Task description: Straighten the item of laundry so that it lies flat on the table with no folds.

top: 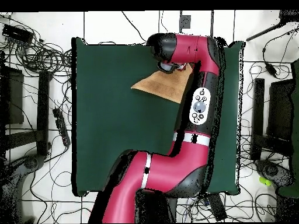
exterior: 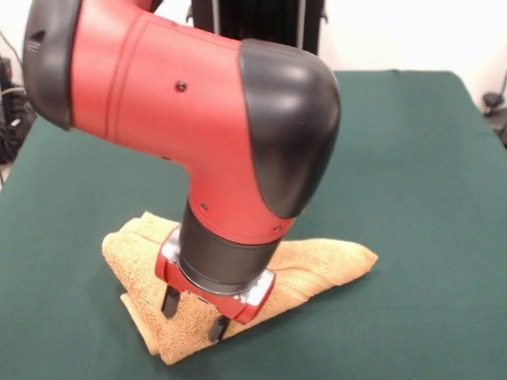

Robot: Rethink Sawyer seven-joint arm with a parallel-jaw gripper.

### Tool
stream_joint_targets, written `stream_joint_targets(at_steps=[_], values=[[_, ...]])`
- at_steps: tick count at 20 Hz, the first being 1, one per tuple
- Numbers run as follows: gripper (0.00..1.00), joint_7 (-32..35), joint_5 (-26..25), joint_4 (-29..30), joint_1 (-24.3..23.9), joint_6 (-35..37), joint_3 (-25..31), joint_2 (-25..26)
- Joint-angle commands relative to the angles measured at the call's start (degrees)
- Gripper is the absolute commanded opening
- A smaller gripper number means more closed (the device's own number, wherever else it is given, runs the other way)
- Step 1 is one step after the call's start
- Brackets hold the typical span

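The orange-yellow towel (exterior: 329, 261) lies folded into a rough triangle with layered edges on the green table (exterior: 412, 190), near its front edge. In the overhead view the towel (top: 159, 86) sits near the table's (top: 117, 134) top edge, partly under the arm. My gripper (exterior: 194, 315) points down over the towel's left front part. Its two dark fingers (exterior: 170, 301) stand apart, open, with their tips above the cloth. The big red arm hides the towel's middle. In the overhead view the arm's wrist hides the gripper.
The red and black arm (exterior: 198, 103) fills the upper left of the front view. Cables and dark equipment (top: 35, 87) lie on the floor around the table in the overhead view.
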Motion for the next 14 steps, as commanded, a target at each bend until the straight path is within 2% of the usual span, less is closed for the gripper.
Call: stream_joint_targets(at_steps=[1, 7, 11, 14], values=[[1.0, -0.2, 3.6, 4.9, -1.2, 10.9, 8.5, -2.6], [1.0, -1.0, 5.1, 6.9, -2.7, 16.8, 14.8, -6.6], [1.0, -1.6, 1.6, 8.2, -4.1, 18.9, 21.4, -9.2], [1.0, -1.6, -2.2, 8.0, -4.3, 16.9, 23.2, -9.3]])
